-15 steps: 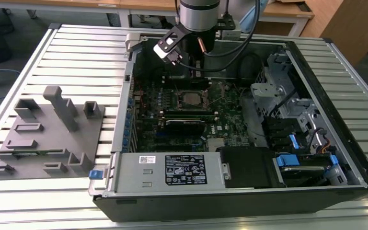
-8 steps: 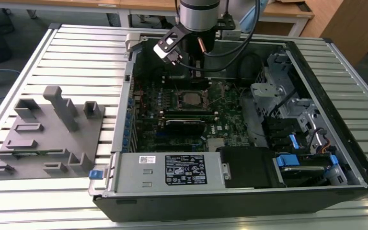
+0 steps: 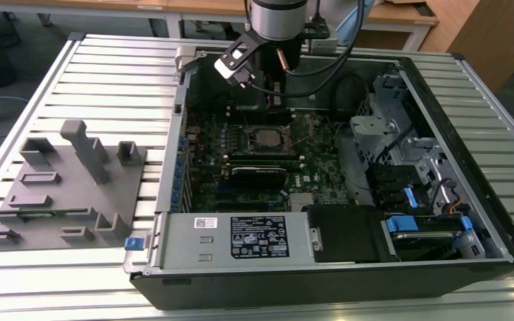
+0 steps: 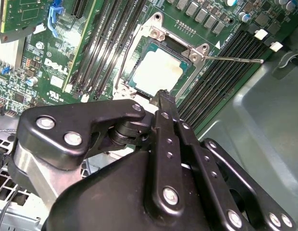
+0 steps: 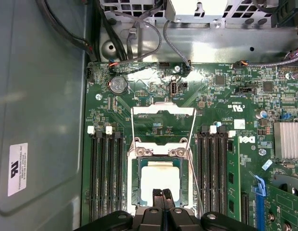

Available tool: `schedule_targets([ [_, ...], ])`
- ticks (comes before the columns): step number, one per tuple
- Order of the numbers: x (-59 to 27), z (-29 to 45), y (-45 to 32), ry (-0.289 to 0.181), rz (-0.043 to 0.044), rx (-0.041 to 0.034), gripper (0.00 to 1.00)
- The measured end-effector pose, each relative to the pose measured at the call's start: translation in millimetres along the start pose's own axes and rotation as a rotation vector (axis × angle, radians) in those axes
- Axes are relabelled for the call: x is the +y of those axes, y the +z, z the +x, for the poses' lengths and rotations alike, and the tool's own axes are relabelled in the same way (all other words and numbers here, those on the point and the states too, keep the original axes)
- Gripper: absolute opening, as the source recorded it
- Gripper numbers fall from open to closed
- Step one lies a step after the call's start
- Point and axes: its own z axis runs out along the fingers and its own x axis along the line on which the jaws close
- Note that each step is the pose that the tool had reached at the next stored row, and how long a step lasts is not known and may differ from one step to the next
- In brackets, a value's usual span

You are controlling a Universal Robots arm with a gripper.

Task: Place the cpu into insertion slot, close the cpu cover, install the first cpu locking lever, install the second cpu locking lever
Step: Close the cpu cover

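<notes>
The cpu (image 5: 160, 180) lies flat in its socket on the green motherboard, its silver-grey top also visible in the second wrist view (image 4: 156, 72) and in the exterior view (image 3: 269, 138). The cpu cover (image 5: 163, 109), a thin silver frame, stands swung open beyond the socket, with the board showing through its window. One thin locking lever (image 4: 235, 60) sticks out sideways from the socket, unlatched. My gripper (image 5: 163, 198) hovers just above the socket's near edge, fingers shut together on nothing; it also shows in the second wrist view (image 4: 161, 94) and inside the case (image 3: 275, 87).
Black memory slots (image 5: 105, 178) flank the socket on both sides. A drive cage (image 3: 391, 127) and cables fill the case on the exterior view's right. The power supply (image 3: 239, 237) sits at the case front. A grey fixture block (image 3: 61, 187) rests on the slatted table (image 3: 105, 80).
</notes>
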Motion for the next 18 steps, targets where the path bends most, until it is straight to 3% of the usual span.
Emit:
schedule_targets([
  [14, 0.3, 0.0, -3.2, 0.0, -0.0001, 0.0003, 0.1],
  [18, 5.2, 0.0, -2.9, 0.0, 0.0001, 0.0, 0.1],
])
